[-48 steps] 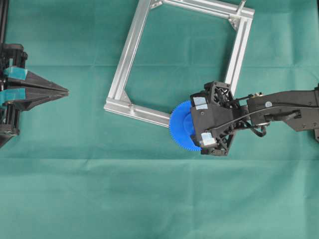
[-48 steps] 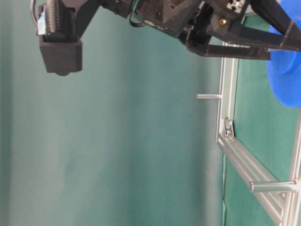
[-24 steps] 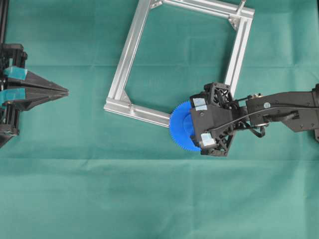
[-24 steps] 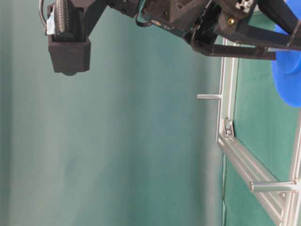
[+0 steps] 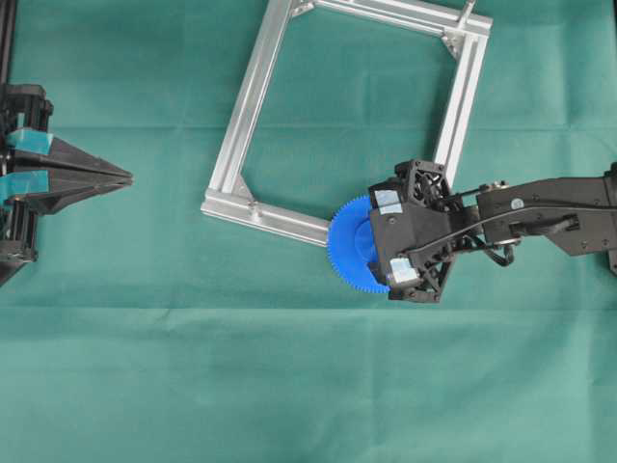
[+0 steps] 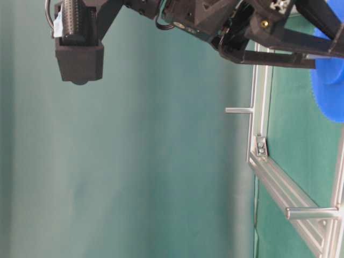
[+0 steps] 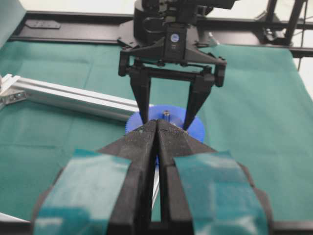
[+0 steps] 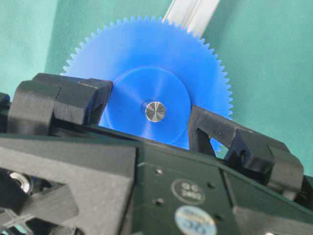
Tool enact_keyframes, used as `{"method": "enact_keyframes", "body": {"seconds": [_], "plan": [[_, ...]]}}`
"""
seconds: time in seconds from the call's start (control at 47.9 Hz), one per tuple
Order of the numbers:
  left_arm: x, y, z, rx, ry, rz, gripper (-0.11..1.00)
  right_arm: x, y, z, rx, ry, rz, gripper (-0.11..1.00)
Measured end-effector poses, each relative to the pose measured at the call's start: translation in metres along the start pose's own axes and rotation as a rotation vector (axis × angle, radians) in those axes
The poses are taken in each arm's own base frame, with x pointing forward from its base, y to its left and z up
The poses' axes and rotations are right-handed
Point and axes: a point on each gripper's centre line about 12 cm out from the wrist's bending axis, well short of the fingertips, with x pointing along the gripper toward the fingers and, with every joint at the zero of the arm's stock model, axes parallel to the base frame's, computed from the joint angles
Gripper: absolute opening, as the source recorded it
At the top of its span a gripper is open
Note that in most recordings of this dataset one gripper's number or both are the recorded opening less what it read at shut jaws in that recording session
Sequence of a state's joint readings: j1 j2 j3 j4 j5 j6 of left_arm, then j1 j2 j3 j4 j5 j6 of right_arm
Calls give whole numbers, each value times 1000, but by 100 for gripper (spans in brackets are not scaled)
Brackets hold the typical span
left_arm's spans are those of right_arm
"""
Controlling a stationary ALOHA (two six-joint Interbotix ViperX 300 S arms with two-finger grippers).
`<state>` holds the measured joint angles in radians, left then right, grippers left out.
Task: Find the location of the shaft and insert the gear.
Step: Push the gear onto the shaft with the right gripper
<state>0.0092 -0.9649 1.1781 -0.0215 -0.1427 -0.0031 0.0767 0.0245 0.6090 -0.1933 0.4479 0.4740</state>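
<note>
While the left gripper [image 5: 125, 177] rests closed at the tabletop's [image 5: 289, 386] left edge overhead, the right gripper [image 5: 374, 243] sits over the gear [image 5: 349, 246] at the metal frame's [image 5: 253, 96] near corner. From the left wrist, its fingers [image 7: 142, 95] straddle the hub. From the right wrist, the shaft [image 8: 155, 111] fills the gear's centre hole, fingers against the hub; whether they clamp it, I cannot tell.

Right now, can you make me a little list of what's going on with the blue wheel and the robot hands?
gear: blue, toothed, sitting on the shaft
shaft: silvery tip showing through the gear's centre hole
right tool: fingers either side of the gear's hub
left tool: shut, empty, far from the gear
frame: aluminium, on green cloth
</note>
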Motion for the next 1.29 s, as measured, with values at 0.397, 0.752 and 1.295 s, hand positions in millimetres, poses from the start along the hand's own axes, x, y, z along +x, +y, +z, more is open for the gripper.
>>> {"method": "enact_keyframes", "body": {"seconds": [0.397, 0.752, 1.295], "plan": [[0, 0, 1, 1, -3, 1, 1, 0, 0, 0, 0, 1, -1, 70], [0, 0, 0, 0, -2, 2, 1, -5, 1, 5, 1, -3, -4, 85], [0, 0, 0, 0, 0, 2, 1, -71, -3, 18, 14, -89, 3, 83]]}}
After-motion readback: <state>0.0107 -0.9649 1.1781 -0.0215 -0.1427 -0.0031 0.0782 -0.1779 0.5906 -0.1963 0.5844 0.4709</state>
